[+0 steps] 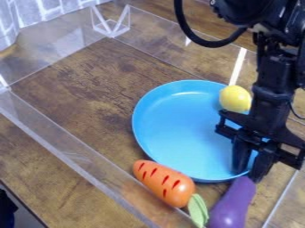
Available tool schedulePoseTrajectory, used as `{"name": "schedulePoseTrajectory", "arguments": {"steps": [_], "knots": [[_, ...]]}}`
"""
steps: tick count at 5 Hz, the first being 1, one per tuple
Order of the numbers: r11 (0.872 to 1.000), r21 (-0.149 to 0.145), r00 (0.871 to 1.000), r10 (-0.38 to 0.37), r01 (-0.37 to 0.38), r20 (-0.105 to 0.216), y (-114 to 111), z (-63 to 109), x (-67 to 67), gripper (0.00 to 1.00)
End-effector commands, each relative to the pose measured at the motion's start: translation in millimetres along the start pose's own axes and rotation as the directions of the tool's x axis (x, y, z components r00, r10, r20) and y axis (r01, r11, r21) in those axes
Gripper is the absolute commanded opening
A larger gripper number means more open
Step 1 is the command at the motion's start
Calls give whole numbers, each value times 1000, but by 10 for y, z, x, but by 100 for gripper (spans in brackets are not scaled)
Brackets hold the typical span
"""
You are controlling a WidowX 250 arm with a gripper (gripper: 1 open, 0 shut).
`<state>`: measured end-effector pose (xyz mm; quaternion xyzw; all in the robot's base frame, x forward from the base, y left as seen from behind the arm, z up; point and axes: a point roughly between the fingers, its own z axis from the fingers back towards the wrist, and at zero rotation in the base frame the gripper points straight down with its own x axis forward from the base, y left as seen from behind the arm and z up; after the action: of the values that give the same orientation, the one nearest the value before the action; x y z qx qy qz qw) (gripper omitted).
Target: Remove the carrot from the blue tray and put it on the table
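Dark brown wood makes the table (84, 98), and low clear acrylic walls (60, 147) run along its edges. On it lies the blue tray (179, 125), round and shallow with a raised rim. The black robot arm (272, 80) comes down from the top right and stands over the right edge of the tray, pointing almost straight down. Its gripper (252, 160) reaches the tray rim on the right side; the fingers look close to each other, but I cannot tell if they are together or if something is between them. The purple eggplant (230, 203) lies on the table just under the gripper, outside the tray. The carrot (163, 182) lies on the table beside the lower rim of the tray, not inside it, with the green leaves (195, 210) near the eggplant. The yellow lemon (237, 99) sits at the right rim of the tray, just beside the arm.
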<state>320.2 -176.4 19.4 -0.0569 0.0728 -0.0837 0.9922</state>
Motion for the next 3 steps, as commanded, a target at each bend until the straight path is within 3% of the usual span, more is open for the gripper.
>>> {"name": "schedulePoseTrajectory", "arguments": {"steps": [1, 3], "knots": [[1000, -10, 1000, -1, 1, -22, 33, -72, -2, 0], [999, -29, 999, -28, 27, -24, 45, -70, 16, 0]]}}
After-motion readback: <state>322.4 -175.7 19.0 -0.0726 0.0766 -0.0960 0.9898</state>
